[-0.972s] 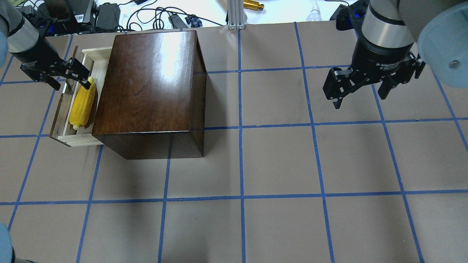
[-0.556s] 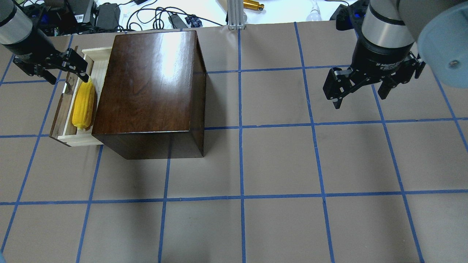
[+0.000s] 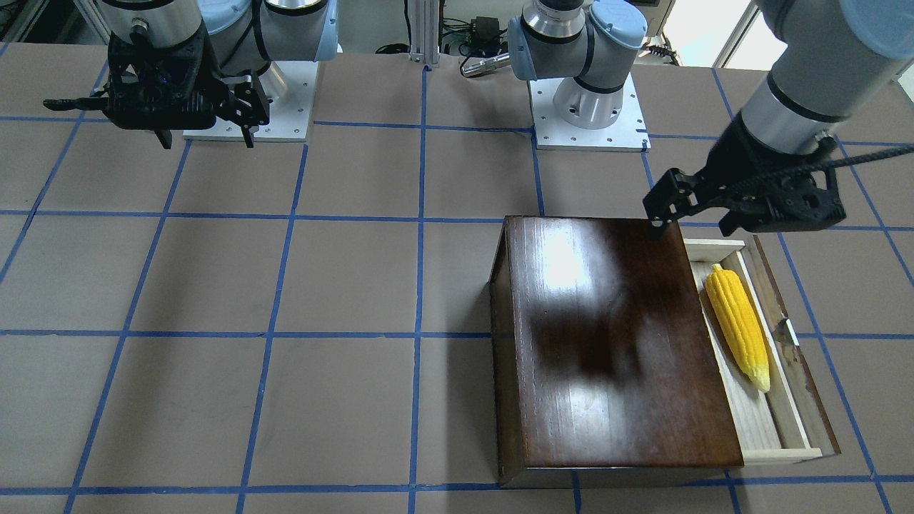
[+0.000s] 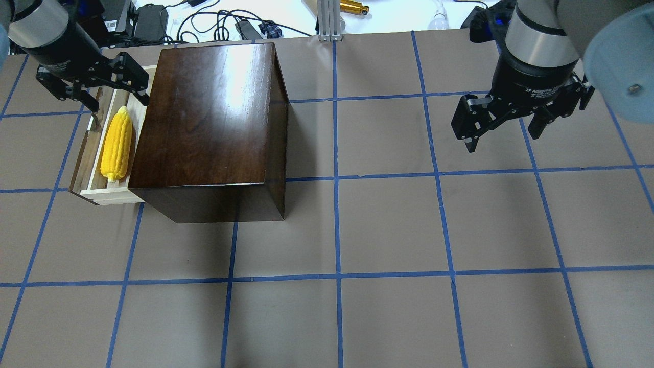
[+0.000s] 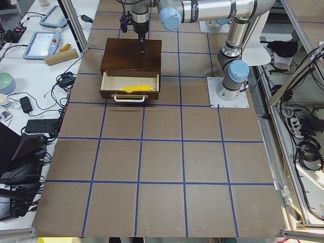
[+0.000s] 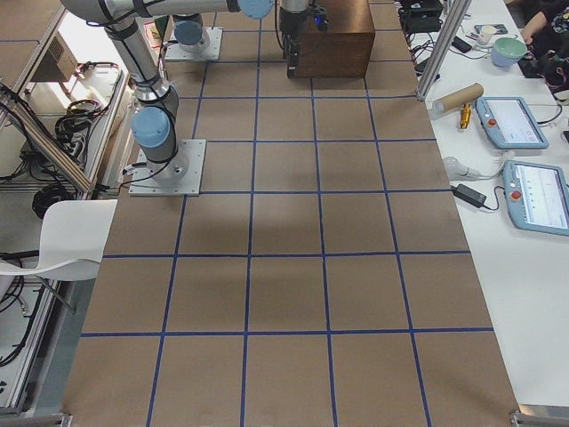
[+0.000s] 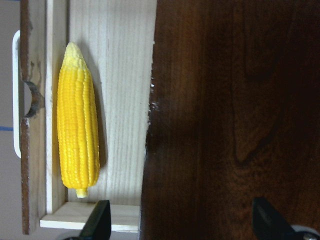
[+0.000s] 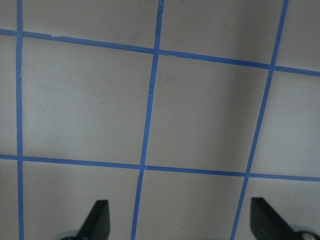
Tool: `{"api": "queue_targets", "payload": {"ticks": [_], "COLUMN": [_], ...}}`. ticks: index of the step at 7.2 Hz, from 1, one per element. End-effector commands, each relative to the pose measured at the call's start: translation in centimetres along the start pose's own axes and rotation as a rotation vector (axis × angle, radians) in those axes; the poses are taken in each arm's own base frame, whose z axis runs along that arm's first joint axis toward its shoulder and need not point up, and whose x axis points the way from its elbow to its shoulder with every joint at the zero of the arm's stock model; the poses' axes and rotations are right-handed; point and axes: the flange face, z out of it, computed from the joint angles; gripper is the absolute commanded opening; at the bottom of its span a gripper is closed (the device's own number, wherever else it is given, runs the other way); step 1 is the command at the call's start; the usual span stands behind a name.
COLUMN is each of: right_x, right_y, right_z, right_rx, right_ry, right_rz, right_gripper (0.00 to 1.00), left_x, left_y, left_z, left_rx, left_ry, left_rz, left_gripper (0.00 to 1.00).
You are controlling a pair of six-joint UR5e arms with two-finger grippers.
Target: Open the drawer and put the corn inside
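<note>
The corn point(image 4: 117, 144) lies flat inside the open drawer point(image 4: 109, 196). It runs lengthwise close along the wall behind the dark front panel, with its paler tip pointing away from the robot. The drawer is pulled out of the dark wooden box point(image 4: 204, 112) on the robot's left side, and its whitish handle point(image 7: 15, 140) faces outward.

The left hand point(image 4: 119, 99) hangs above the drawer's far end, spread wide and holding nothing. One finger is over the drawer and the other over the box's top edge. It appears to touch neither, though its height is hard to judge. The right hand point(image 4: 503, 142) hovers well apart, also wide open and empty.

The worktop point(image 4: 388, 225) is brown, gridded with blue tape point(image 4: 337, 276). Cables and power bricks point(image 4: 148, 20) lie beyond its far edge.
</note>
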Motion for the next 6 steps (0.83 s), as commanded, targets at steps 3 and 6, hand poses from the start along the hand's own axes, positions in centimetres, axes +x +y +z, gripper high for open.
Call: {"api": "queue_targets", "payload": {"ticks": [3, 6], "right_x": [0.0, 0.0], "right_y": [0.0, 0.0], "right_z": [0.0, 0.0], "right_rx": [0.001, 0.001], "right_ry": [0.000, 0.002], "right_rz": [0.000, 0.000], "right_gripper": [1.00, 1.00], "left_x": [7.8, 7.7], "left_y": [3.6, 3.7], "left_z": [-0.8, -1.0], "left_rx": [-0.001, 0.002], "left_ry": [-0.001, -0.002], "left_rz": [0.069, 0.067], "left_gripper": [1.00, 1.00]}}
